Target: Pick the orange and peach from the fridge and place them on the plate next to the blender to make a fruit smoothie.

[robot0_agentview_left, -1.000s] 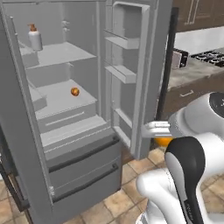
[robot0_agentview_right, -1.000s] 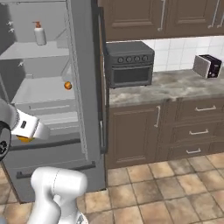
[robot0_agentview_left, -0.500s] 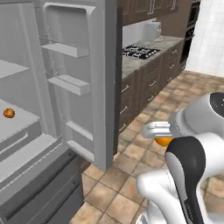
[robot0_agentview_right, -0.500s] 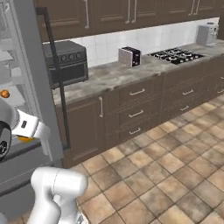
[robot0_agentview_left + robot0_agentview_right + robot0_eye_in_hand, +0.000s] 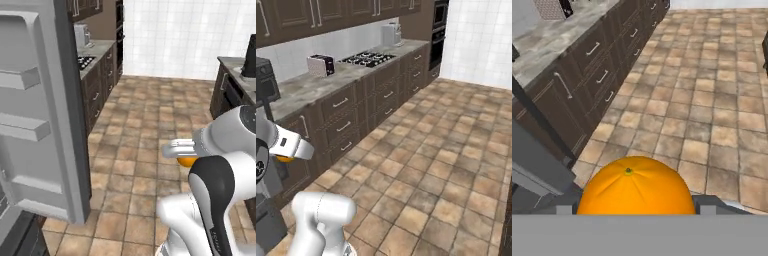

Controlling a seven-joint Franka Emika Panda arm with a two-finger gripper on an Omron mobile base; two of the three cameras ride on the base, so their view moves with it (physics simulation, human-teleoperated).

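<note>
The gripper [image 5: 181, 151] is closed around the orange [image 5: 635, 186], a smooth, bright ball with a small green stem dimple, held above the matte brown tiled floor [image 5: 145, 140]. To the left stands the fridge's [image 5: 42, 115] flat grey open door with moulded bins.

Toaster [image 5: 321, 65] on grey counter [image 5: 301, 90] beside stovetop [image 5: 368, 58] — dark cabinets [image 5: 363, 107], tiled floor [image 5: 446, 165]

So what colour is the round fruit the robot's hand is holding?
The smooth round orange is plain bright orange all over, seen best in the hand view.
</note>
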